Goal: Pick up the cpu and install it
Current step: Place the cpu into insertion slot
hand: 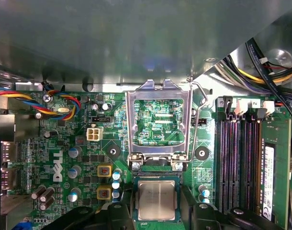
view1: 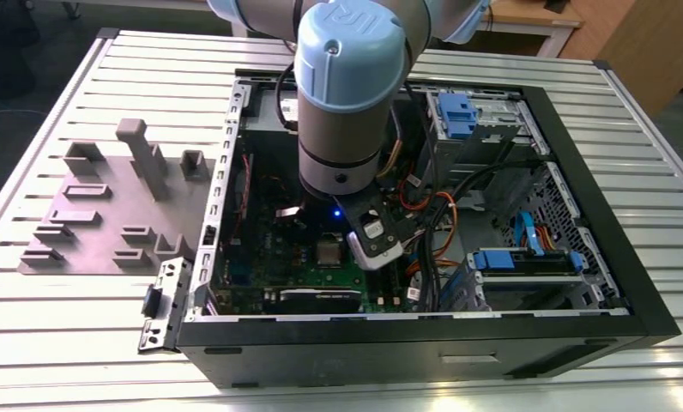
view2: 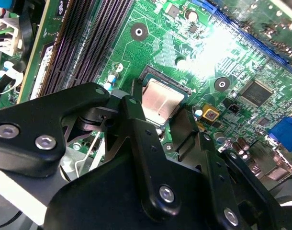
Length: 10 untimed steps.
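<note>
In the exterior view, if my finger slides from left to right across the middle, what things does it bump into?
Grey block with pegs → computer case, its side wall → cpu on the green board → blue drive holder.

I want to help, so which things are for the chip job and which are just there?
For the job: cpu, open socket frame, hand.
Just there: memory stick, coloured wires, grey tray.

Brushed silver metal cpu (hand: 156,200), glossy green circuit board (hand: 118,125), shiny steel socket frame (hand: 158,92), ribbed metal table (view1: 67,326)
</note>
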{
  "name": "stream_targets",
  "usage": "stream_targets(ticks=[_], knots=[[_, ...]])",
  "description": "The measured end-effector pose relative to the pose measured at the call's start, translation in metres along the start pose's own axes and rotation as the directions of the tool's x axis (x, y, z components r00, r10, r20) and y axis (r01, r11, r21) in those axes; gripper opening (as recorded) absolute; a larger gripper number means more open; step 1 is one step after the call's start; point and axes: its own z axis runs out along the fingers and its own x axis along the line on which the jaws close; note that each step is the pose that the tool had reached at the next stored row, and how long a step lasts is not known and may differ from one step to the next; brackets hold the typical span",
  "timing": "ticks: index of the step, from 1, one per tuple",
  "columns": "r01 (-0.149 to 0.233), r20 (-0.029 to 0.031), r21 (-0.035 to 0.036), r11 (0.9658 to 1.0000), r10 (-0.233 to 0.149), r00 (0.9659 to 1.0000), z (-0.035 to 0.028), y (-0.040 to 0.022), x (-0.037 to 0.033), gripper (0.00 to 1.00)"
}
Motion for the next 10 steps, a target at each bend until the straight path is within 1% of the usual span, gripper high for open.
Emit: stream_targets(ticks=[8,9,10], knots=[[0.000,0.0005,-0.0010,1.0000,0.000,1.0000,0.0006,0.0001,-0.0002,0.48],[0.000,0.0004,-0.0008,1.0000,0.000,1.0000,0.0006,0.0001,-0.0002,0.54],[0.000,0.0005,-0.0008,1.0000,0.000,1.0000,0.0006,0.0001,-0.0002,0.54]])
